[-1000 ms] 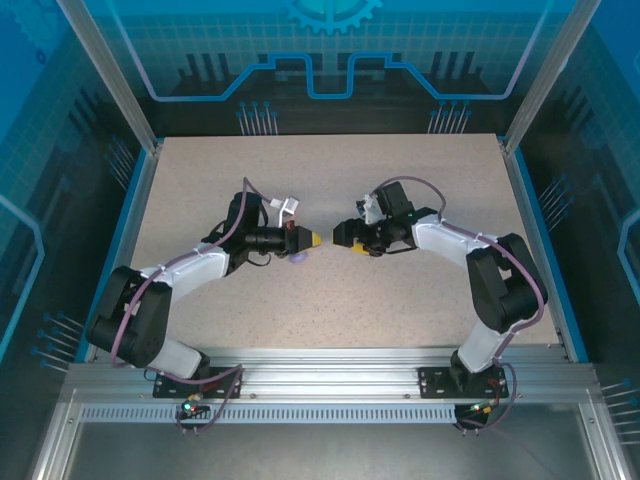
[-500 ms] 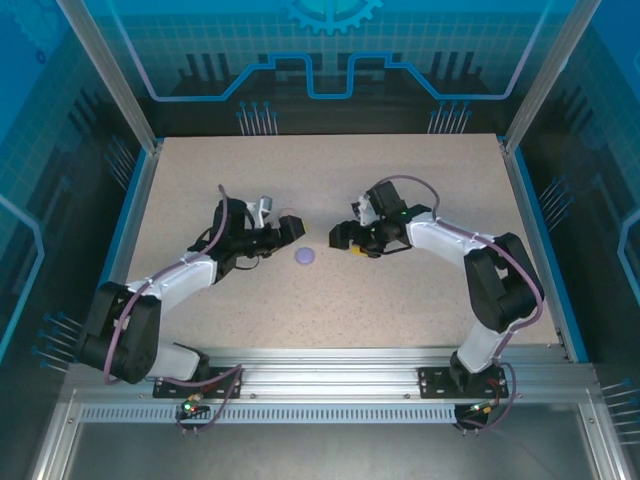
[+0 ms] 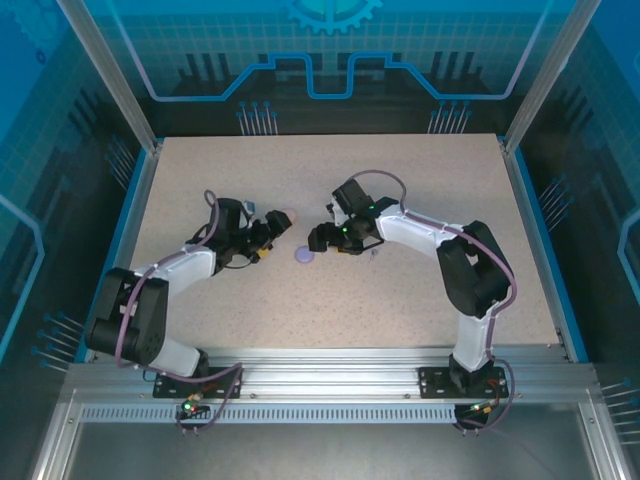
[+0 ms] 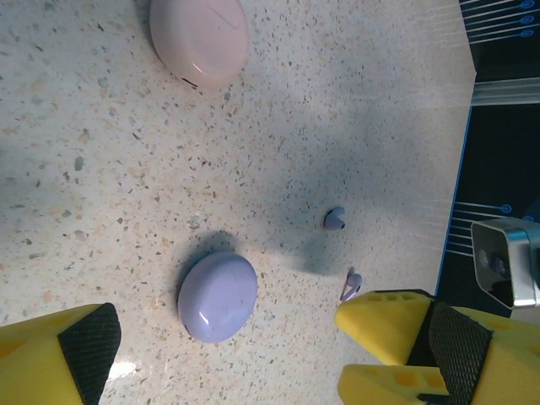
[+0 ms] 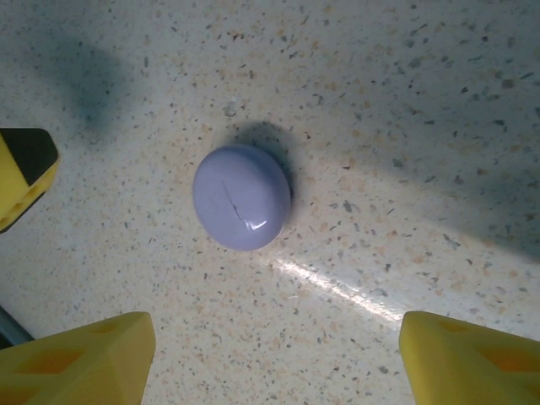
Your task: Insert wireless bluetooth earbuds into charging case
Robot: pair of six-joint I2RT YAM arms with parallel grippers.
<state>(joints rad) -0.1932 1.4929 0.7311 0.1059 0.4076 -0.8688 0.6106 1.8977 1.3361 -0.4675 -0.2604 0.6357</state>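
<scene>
On the table (image 3: 420, 190) the left gripper (image 3: 272, 243) and right gripper (image 5: 278, 363) both stand wide open and empty; the pink case (image 4: 199, 38) and lavender case (image 5: 242, 197) lie shut (lids down), with two lavender earbuds (image 4: 335, 218) loose near the latter, so insertion looks barely begun

The table (image 4: 101, 169) was beige, speckled with dark and grey flecks. The lavender case (image 4: 218, 296) was plain and glossy, and the pink case (image 4: 199, 38) pale. Both earbuds (image 4: 335, 218) were lavender. The left gripper's fingers (image 4: 42, 354) were yellow with black pads; the right gripper's fingers (image 5: 84, 359) were yellow.
</scene>
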